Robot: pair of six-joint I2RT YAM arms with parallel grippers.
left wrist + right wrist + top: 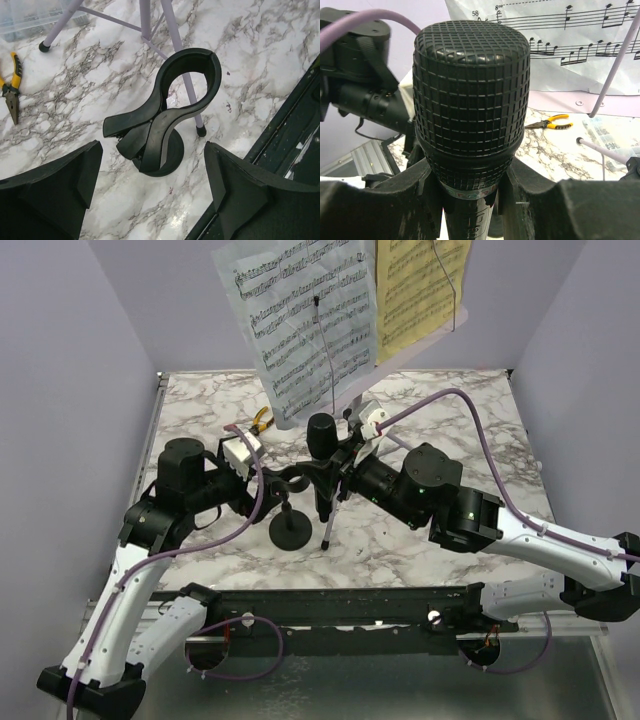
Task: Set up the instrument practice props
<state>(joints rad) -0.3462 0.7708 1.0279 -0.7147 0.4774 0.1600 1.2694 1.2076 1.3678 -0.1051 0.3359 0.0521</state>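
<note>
The black microphone (pixel 470 90) stands upright with my right gripper (pixel 470 200) shut on its body just under the grille head; in the top view the microphone (pixel 322 435) is just right of the short mic stand (pixel 289 528). That stand's clip ring (pixel 187 82) is empty, above its round base (pixel 172 155). My left gripper (pixel 152 195) is open, its fingers (pixel 55 192) apart on either side below the clip's handles, touching nothing. The lilac music stand (pixel 420 345) holds a white page (pixel 300 325) and a yellow page (pixel 420 285). Its tripod legs (pixel 150 20) stand behind the clip.
Yellow-handled pliers (pixel 12 82) lie on the marble table (pixel 90 75) at the left, also visible as pliers (pixel 550 122) beyond the microphone. A clear plastic box (pixel 30 20) sits at the far left. The black frame rail (pixel 340 605) runs along the near edge.
</note>
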